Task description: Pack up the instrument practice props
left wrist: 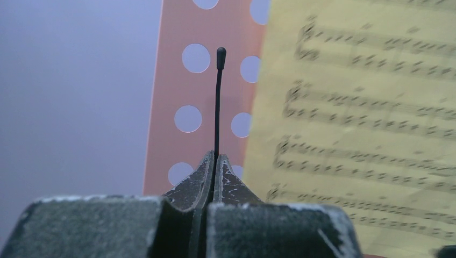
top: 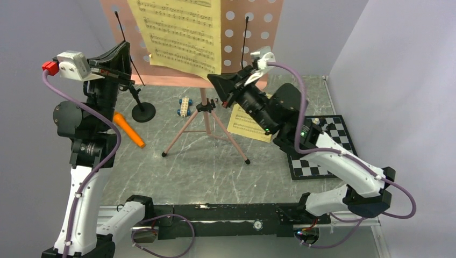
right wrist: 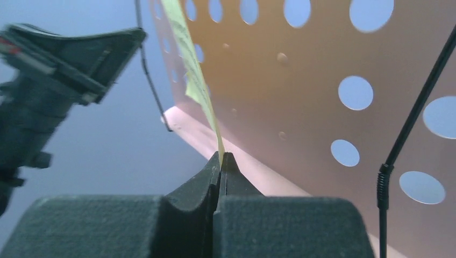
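The pink perforated music stand [top: 258,32] stands on its tripod at the back centre with a yellow sheet-music page [top: 183,32] on its desk. My right gripper [top: 213,79] is shut on that page's lower edge, which shows edge-on in the right wrist view [right wrist: 196,80]. My left gripper [top: 128,51] is shut on the stand's thin black left retainer wire [left wrist: 218,107]. A second yellow page [top: 247,123] lies on the table under my right arm. The orange microphone [top: 129,130] lies by my left arm. The black round-based mic stand [top: 143,112] stands beside it.
A small block toy car [top: 184,106] sits behind the tripod legs. A black-and-white chessboard [top: 322,145] lies at the right under my right arm. The stand's right retainer wire [right wrist: 414,118] rises just right of my right gripper. Grey walls close the back and right.
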Robot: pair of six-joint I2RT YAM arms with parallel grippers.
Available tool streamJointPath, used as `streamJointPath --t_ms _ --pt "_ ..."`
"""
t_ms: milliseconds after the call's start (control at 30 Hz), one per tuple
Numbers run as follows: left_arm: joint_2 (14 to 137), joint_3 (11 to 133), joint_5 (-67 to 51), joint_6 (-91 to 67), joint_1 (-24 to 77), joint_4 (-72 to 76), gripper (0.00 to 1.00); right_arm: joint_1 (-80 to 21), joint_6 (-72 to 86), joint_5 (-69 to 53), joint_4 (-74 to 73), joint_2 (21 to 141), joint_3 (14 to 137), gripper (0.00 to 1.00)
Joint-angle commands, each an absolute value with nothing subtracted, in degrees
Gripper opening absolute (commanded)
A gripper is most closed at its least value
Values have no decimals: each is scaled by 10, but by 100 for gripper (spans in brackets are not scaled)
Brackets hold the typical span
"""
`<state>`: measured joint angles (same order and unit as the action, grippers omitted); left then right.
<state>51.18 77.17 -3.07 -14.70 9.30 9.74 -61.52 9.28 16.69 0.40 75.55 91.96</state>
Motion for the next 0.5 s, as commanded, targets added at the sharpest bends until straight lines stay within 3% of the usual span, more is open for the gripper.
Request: streamJointPath --t_ms 0,267,367,467 --pt "516 779 -32 -149 92 122 0 -612 69 85 7 703 907 0" --pt "533 773 -10 -153 92 117 1 -614 -31 -133 -74 600 826 0" --pt "526 761 -8 -160 92 127 14 -618 -71 -157 -114 563 779 0" --pt "515 755 -10 -165 92 130 35 -626 -96 -157 -130 518 713 0"
